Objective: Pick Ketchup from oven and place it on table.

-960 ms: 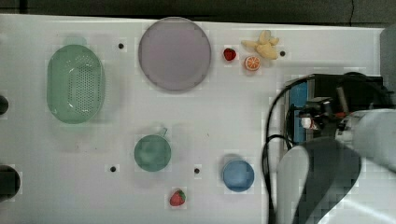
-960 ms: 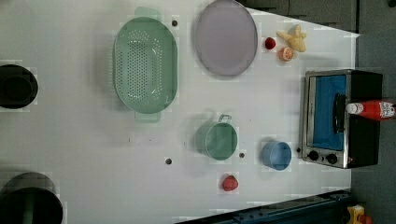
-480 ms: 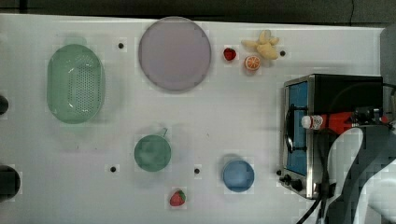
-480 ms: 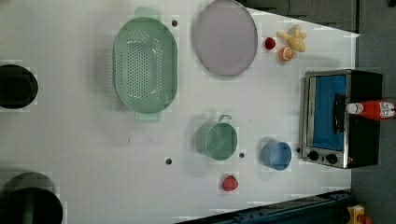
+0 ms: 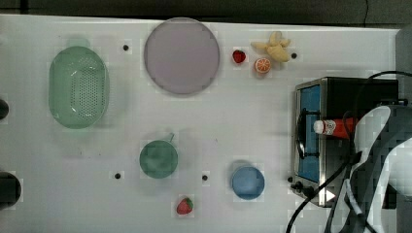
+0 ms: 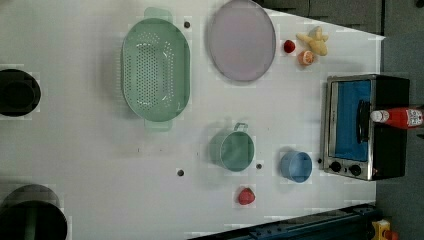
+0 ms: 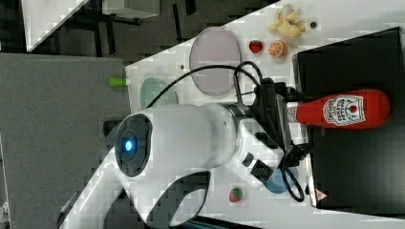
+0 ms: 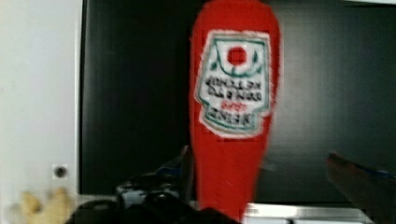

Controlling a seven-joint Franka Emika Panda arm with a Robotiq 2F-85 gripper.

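**A:** Ketchup (image 5: 334, 128) first: where does it lie?

**B:** On its side on the black roof of the oven (image 5: 362, 92), not inside it. In the top view its long axis runs left to right, with the white cap toward the top view's left, above the door edge.

**A:** And from the end effector (image 7: 288, 123)?

**B:** In the right view the end effector sits at the cap end, and the body stretches away from it toward the right view's right. The wrist view looks down on the bottle. The fingers (image 8: 184, 163) are apart, one just beside the neck and the other well clear, so nothing is clamped yet.

**A:** Room on the surface (image 5: 252, 116)?

**B:** Across the top view, left to right: green colander (image 5: 77, 87), green cup (image 5: 158, 158), grey plate (image 5: 181, 55), a strawberry (image 5: 184, 206), blue bowl (image 5: 248, 182). I judge the bare stretch between plate, bowl and oven door the nearest free spot.

**A:** Any risk?

**B:** A slim neck, gripped off-centre, could swing the bottle as it lifts.
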